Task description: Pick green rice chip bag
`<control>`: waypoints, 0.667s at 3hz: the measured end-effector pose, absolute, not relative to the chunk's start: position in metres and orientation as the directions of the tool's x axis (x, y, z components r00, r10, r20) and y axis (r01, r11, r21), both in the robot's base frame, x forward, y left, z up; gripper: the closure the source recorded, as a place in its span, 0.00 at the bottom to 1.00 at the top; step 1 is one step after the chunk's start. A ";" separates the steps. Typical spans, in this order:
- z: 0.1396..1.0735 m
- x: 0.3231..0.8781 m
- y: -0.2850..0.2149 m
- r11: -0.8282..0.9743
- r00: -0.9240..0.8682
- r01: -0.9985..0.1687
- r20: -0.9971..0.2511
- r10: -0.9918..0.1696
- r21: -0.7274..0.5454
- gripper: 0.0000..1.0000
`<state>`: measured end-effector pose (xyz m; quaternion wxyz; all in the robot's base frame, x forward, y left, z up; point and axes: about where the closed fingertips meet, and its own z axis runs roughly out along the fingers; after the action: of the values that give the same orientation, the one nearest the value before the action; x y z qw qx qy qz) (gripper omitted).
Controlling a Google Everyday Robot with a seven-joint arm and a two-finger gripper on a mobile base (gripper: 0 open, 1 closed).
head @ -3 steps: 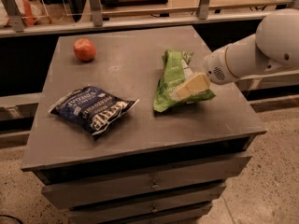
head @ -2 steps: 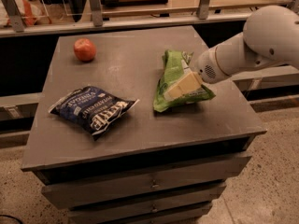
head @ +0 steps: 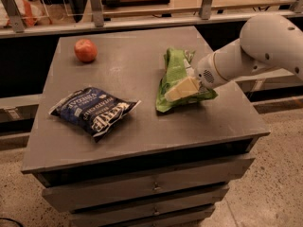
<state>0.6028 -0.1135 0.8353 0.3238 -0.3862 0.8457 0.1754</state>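
The green rice chip bag (head: 174, 75) lies crumpled on the grey table top, right of centre. My gripper (head: 182, 88) rests on the bag's right lower part, reaching in from the right at the end of the white arm (head: 255, 51). Its cream-coloured tip lies across the foil and hides part of the bag. The bag rests on the table.
A dark navy-blue chip bag (head: 93, 110) lies at the front left of the grey table (head: 132, 141). A red apple (head: 85, 50) sits at the back left. Drawers run below the table's front edge. A railing and a shelf stand behind.
My gripper has slid a little to the left across the green bag. The bag has shifted slightly; the blue bag and the apple have not moved.
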 end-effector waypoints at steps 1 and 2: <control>0.837 0.606 -0.113 0.643 -0.477 -0.765 -0.687 -0.548 0.019 0.65; 0.859 0.611 -0.105 0.627 -0.418 -0.778 -0.729 -0.542 -0.021 0.87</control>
<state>0.6106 -0.1054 0.8594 0.3626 -0.3997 0.8260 0.1628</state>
